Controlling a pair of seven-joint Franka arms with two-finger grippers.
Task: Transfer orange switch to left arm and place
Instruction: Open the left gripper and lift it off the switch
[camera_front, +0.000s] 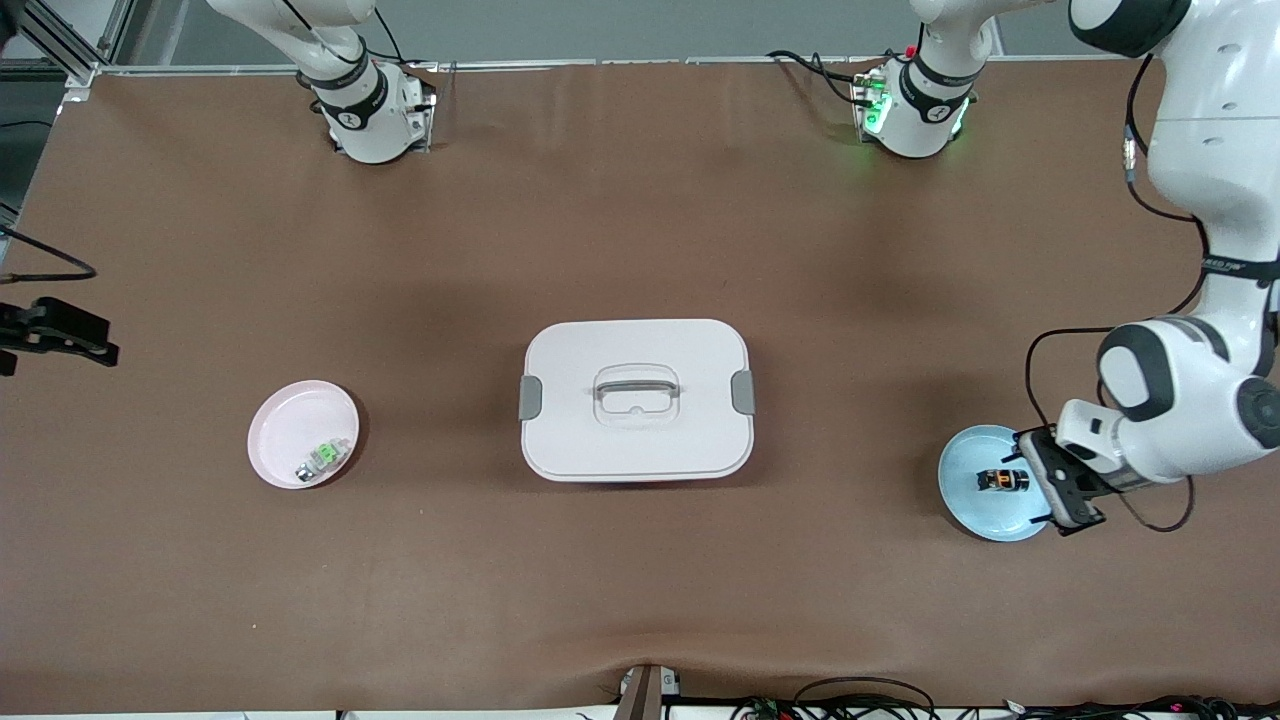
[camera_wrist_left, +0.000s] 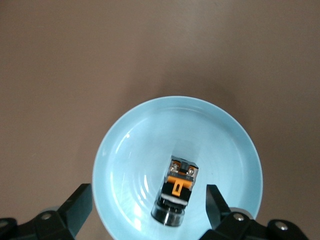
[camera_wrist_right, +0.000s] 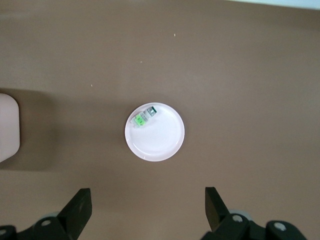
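Lying in the blue plate (camera_front: 978, 505) at the left arm's end of the table, the orange switch (camera_front: 1002, 481) is seen in the front view; the left gripper (camera_front: 1062, 492) is held over that plate's edge. The box (camera_front: 636, 399) sits mid-table, the pink plate (camera_front: 290, 435) with a green component (camera_front: 326, 457) toward the right arm's end.

Left wrist view: fingers (camera_wrist_left: 216, 204) are spread wide, nothing gripped, the switch (camera_wrist_left: 177, 190) between them in the plate (camera_wrist_left: 135, 160).

Right wrist view: the right gripper (camera_wrist_right: 148, 210) is spread wide, empty, high over the pink plate (camera_wrist_right: 160, 140).
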